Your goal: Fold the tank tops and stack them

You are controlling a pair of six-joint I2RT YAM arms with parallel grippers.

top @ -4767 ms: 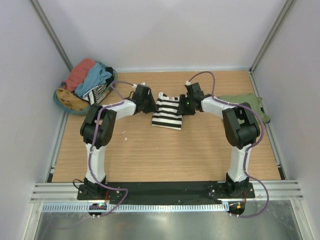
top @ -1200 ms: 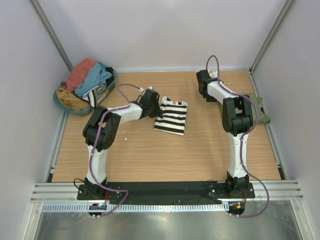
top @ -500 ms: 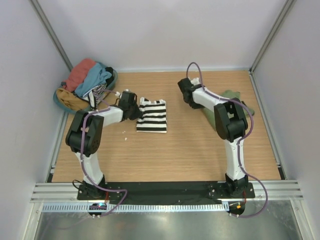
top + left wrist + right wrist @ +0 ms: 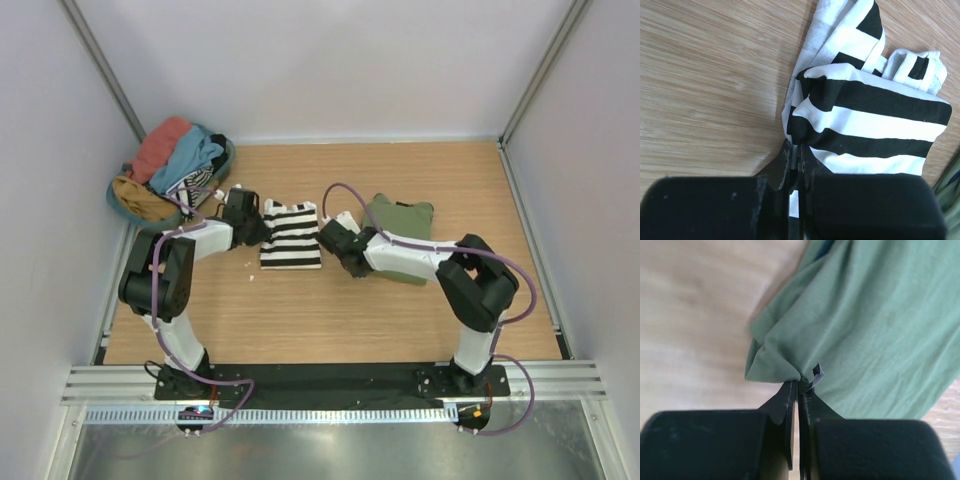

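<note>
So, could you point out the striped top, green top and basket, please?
striped top (image 4: 291,238): top external view, centre.
green top (image 4: 405,214): top external view, far half.
basket (image 4: 126,215): top external view, near rim.

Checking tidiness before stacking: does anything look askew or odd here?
The olive tank top is bunched where the right gripper pinches its edge, not flat. The striped tank top lies neatly folded; nothing looks spilled or damaged.
</note>
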